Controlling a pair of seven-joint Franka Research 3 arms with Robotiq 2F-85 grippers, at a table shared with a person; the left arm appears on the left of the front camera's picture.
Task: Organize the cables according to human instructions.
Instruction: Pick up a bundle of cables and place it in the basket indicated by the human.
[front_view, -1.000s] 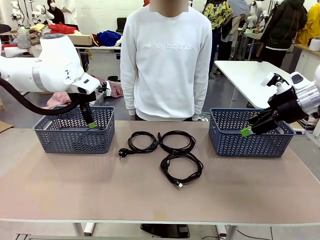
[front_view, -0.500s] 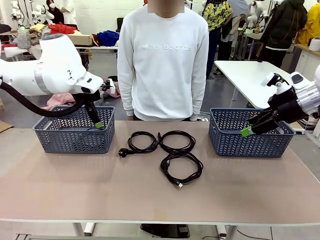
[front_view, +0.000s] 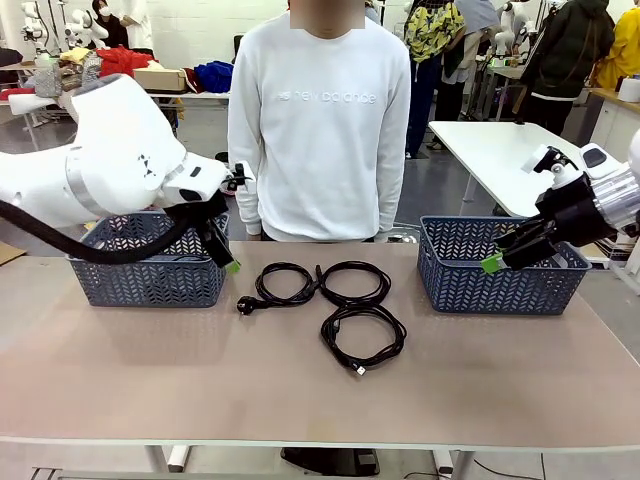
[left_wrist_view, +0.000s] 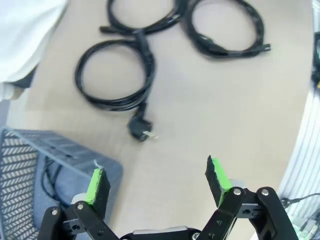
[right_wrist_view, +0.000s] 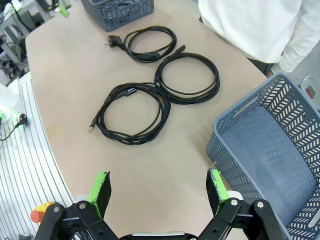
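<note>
Front view: a big tan desk (front_view: 150, 380) holds two grey plastic baskets, the left basket (front_view: 150, 285) and the right basket (front_view: 500, 290). Three thin black cables lie in round coils between them: the fat-plug coil (front_view: 283, 285), the middle coil (front_view: 352, 283) and the slim-end coil (front_view: 363, 337). A fourth black cable (left_wrist_view: 47, 172) lies inside the left basket, just beside the left jaws. The left jaws are spread wide and hold nothing. They hang by that basket's corner, and the fat-plug coil is just ahead of them. The right jaws are spread wide too and hold nothing. They hang by the right basket's rim, well apart from the coils. I think one cable is sorted and three are left.
</note>
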